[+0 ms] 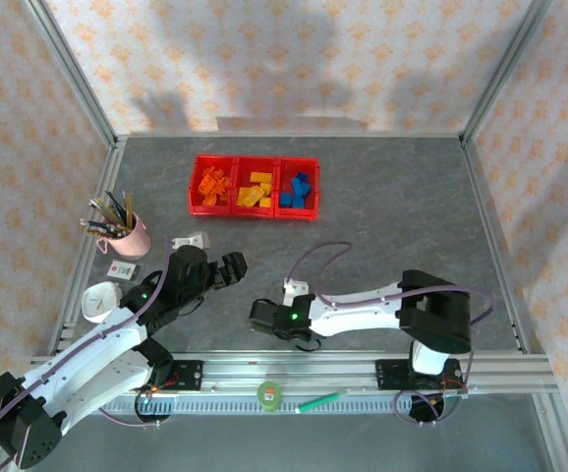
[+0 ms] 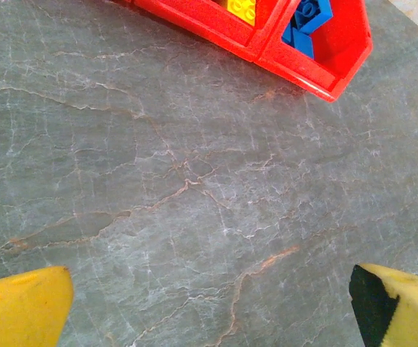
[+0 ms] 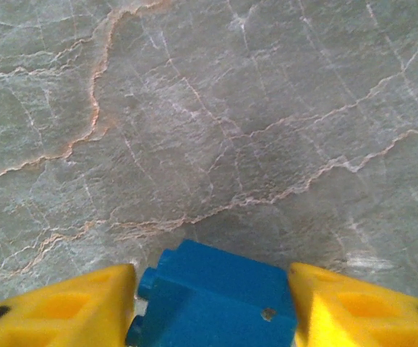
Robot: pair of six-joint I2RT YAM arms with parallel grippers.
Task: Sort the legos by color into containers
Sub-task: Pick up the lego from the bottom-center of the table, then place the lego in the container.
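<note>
Already the containers (image 1: 255, 212) hold legos (image 1: 257, 190) sorted orange, yellow, blue; left jaws spread, right jaws pinch a blue brick (image 3: 216, 296).

Gray tbl (image 1: 392, 226) w/ red bins (image 1: 255, 210), pink cup (image 1: 137, 239).

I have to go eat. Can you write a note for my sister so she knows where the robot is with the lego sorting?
Left gripper: open, empty, over the bare table.
Right gripper: shut on a blue brick.
Containers: orange legos in the left bin, yellow legos in the middle, blue legos in the right.
Done: those three piles are sorted.
Left to do: drop the held brick in with the blue ones.
</note>
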